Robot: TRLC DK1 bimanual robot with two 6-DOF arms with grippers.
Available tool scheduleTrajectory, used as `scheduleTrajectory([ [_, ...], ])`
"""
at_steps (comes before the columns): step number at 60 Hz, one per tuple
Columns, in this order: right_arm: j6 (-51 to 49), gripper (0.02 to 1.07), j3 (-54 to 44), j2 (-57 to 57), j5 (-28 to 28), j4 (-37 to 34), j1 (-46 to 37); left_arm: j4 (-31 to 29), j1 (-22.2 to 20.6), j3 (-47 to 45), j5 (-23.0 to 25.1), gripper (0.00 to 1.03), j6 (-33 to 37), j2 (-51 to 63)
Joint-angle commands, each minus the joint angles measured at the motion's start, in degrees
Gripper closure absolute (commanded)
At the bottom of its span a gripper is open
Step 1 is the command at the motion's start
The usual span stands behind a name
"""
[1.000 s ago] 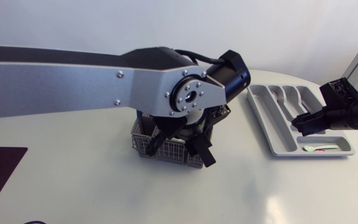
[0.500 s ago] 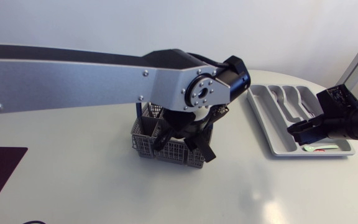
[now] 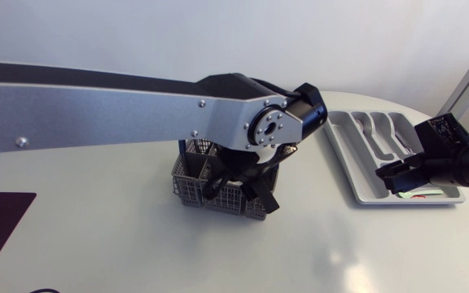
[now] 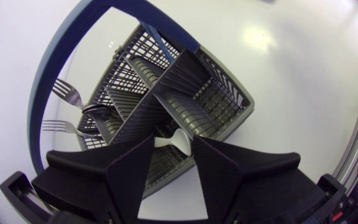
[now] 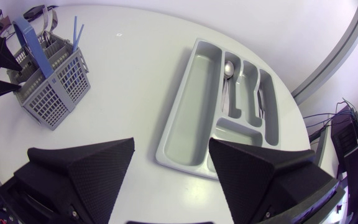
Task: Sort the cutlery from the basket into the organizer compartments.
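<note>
Basket, grey plastic lattice, under matte wedge-fingered left end effector

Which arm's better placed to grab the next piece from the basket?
Left. The left gripper hangs open over the basket, fingers either side of a white utensil. The right gripper is open at the organizer, away from the basket.

Bright, even light falls from above on the white table; a soft glare spot lies on it in the head view and another in the left wrist view; shadows are faint; both wrist views bend strongly at the edges; the left gripper looks dark.
</note>
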Motion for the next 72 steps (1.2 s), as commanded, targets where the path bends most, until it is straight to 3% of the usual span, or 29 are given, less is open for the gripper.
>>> scheduleTrajectory([
  [1, 0.9, 0.2, -1.1, -1.1, 0.4, -0.9, 0.4, -1.2, 0.1, 1.5, -0.4, 0.57, -1.6, 2.4],
  [64, 1.1, 0.2, -2.8, -3.6, 1.5, -0.8, 2.5, -6.0, 2.6, 0.7, -2.0, 0.61, -2.9, 0.1],
  [72, 1.6, 0.2, -3.8, -6.8, 2.0, -1.8, 6.0, -5.9, 2.6, 0.5, -2.1, 0.67, -3.0, -0.2],
])
